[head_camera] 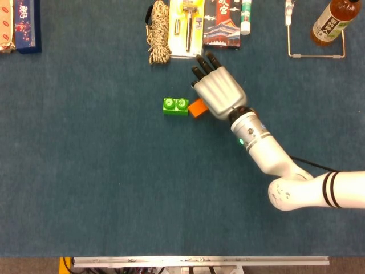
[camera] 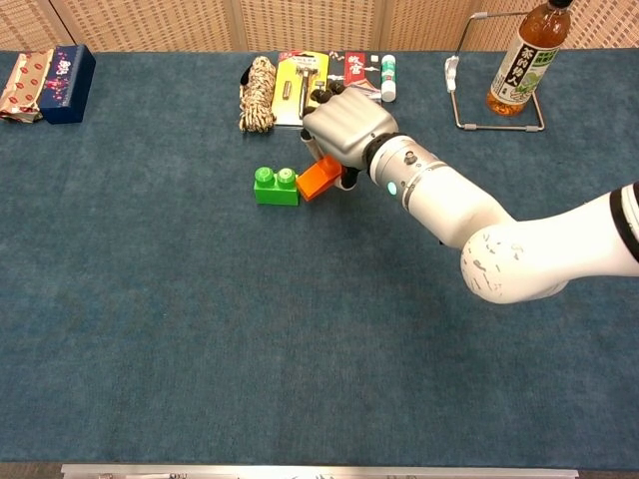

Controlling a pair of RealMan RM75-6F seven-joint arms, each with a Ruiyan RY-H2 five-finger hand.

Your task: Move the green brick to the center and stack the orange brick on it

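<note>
A: Where does the green brick [head_camera: 175,106] sit?

B: Flat on the bench [head_camera: 85,171], studs up, a little above the middle of the blue cloth. It looks already placed as the base, out in the open so something can come down onto it.

A: And the orange brick [head_camera: 197,107]?

B: In the right hand [head_camera: 219,96]. The palm covers it from above and the fingers curl down around it, but most of it stays in view. In the chest view it is tilted, the low corner just beside the green brick's right end, possibly touching.

A: Why tilted?

B: My guess is that the grip took it by one end. It would need levelling and lifting over the studs before it can seat.

A: The left hand?

B: Not visible in either view.

A: What's along the far edge?

B: A coil of rope [head_camera: 158,31], a packaged razor [head_camera: 188,27], a bottle [head_camera: 331,21] by a wire stand [head_camera: 315,40], all well apart from the bricks.
</note>
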